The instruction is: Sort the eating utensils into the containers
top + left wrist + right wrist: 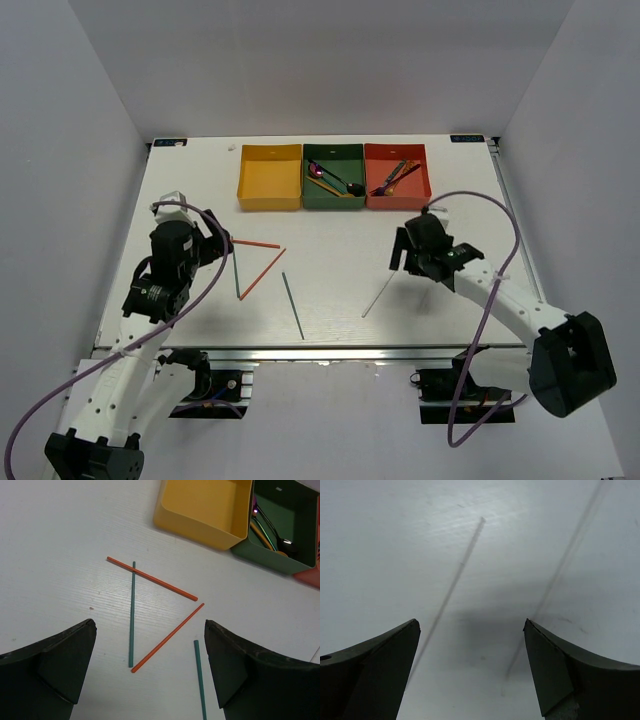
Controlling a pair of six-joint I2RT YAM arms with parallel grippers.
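Note:
Two orange-red chopsticks (255, 243) (263, 273) and two grey-green chopsticks (237, 275) (293, 306) lie loose at the table's left centre. A silver chopstick (378, 295) lies right of centre. My left gripper (222, 243) hovers open over the orange-red ones. In the left wrist view an orange-red chopstick (167, 638) and a grey-green one (132, 614) lie between the open fingers (150, 625). My right gripper (400, 258) is open and empty above the silver chopstick (452, 587). The yellow (270, 195), green (334, 203) and red (396, 203) trays stand at the back.
The green tray holds spoons (330, 178) and the red tray holds forks (393, 178); the yellow tray shows nothing inside. A second faint grey line (560, 570) crosses the right wrist view; I cannot tell whether it is a chopstick or a shadow. The table's near edge (310, 347) is close.

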